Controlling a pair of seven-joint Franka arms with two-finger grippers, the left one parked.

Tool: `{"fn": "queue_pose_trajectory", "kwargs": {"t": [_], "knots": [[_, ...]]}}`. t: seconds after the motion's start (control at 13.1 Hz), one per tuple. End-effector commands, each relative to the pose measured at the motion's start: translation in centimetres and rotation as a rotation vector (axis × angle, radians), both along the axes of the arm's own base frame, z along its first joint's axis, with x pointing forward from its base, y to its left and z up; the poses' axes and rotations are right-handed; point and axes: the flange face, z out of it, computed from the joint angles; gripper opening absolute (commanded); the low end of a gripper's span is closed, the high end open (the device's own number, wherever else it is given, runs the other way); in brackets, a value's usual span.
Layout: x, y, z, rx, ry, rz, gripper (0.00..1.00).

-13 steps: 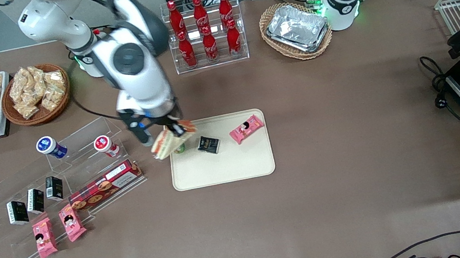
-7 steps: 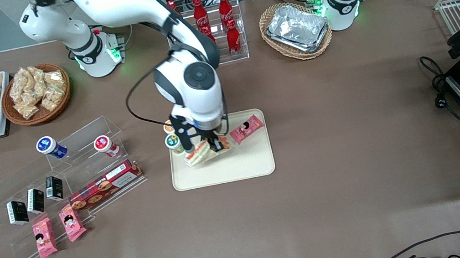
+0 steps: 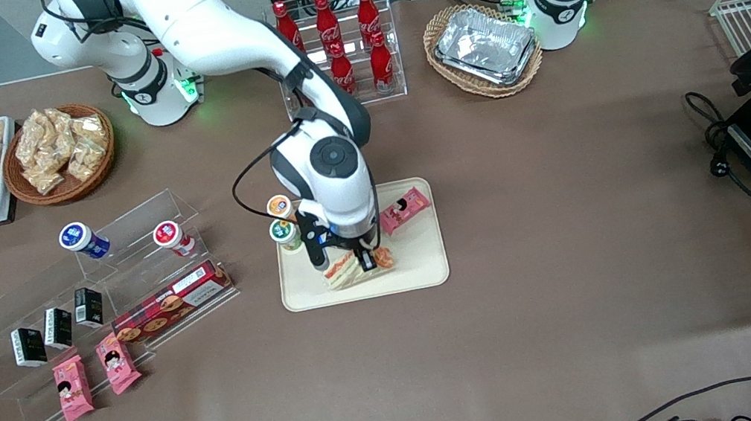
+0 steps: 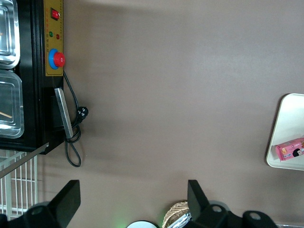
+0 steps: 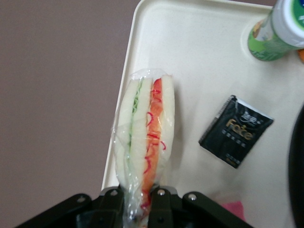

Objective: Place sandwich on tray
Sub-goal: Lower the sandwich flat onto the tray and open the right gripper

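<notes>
The gripper (image 3: pixel 355 262) is clamped narrowly on the wrapped sandwich (image 3: pixel 344 273), low over the tray (image 3: pixel 421 263) near its 6 o'clock edge. The sandwich looks light, soft and crushable; its slippery film suits a gentle pinch at one end.

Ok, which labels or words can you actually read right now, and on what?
"Face", roughly as it reads, in gold on the black sachet lying on the tray.
Coca-Cola-style white script on the red bottles: too small to read.
Green-labelled bottle, pink snack packet, red biscuit box: print unreadable.
The sandwich, held in the gripper, shows no text.
</notes>
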Motion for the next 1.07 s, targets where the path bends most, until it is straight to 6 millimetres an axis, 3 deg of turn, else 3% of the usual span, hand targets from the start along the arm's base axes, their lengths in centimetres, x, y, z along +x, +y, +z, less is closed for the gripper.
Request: {"fn": "queue_pose_trajectory", "kwargs": {"t": [0.0,0.15,0.23,0.31,0.38,0.46,0.61,0.84,0.99], "knots": [[1.1,0.3,-2.6,0.027,-0.025,-0.054,0.04],[2.1,-0.9,-3.1,0.061,-0.005,-0.152,0.08],[2.7,-1.7,-3.1,0.068,-0.004,-0.182,0.32],[2.9,-1.9,-3.4,0.069,-0.004,-0.204,0.41],[3.1,-2.1,-3.4,0.074,-0.011,-0.214,0.77],[3.5,-2.4,-3.3,0.078,-0.015,-0.232,1.0],[3.6,-2.5,-2.7,0.071,-0.02,-0.203,1.0],[3.7,-2.9,3.3,0.109,-0.005,-0.15,1.0],[1.7,-2.6,6.7,0.066,0.067,-0.005,1.0]]}}
